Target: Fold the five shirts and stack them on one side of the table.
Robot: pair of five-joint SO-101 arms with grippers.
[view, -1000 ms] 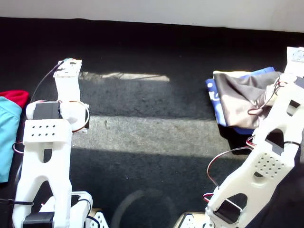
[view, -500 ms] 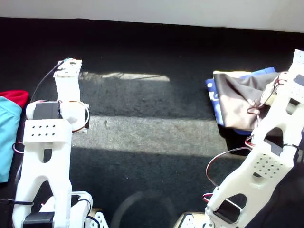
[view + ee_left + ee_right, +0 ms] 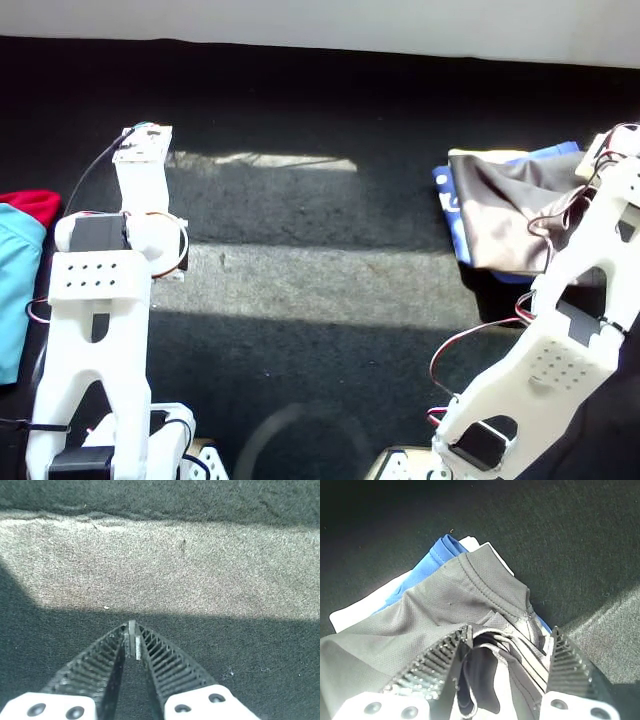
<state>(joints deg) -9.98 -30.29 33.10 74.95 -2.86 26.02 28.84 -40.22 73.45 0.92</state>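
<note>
The right arm point(image 3: 580, 300) has lifted in the last second. Its tip is still above the pile. The grey shirt point(image 3: 505, 215) has not moved. It lies on top of the blue shirt point(image 3: 445, 190) and the white shirt point(image 3: 350, 612), on the right side.

The right gripper point(image 3: 511, 632) has its fingers wide apart just above the grey shirt's collar, and it holds nothing. It looks like the arm has let go and is backing off.

The left gripper point(image 3: 131, 630) has stayed still over the bare tabletop, its fingers closed tight on nothing.

A red shirt point(image 3: 30, 205) and a teal shirt point(image 3: 15, 290) wait on the left side. So three look stacked, and two are probably still to fold.
</note>
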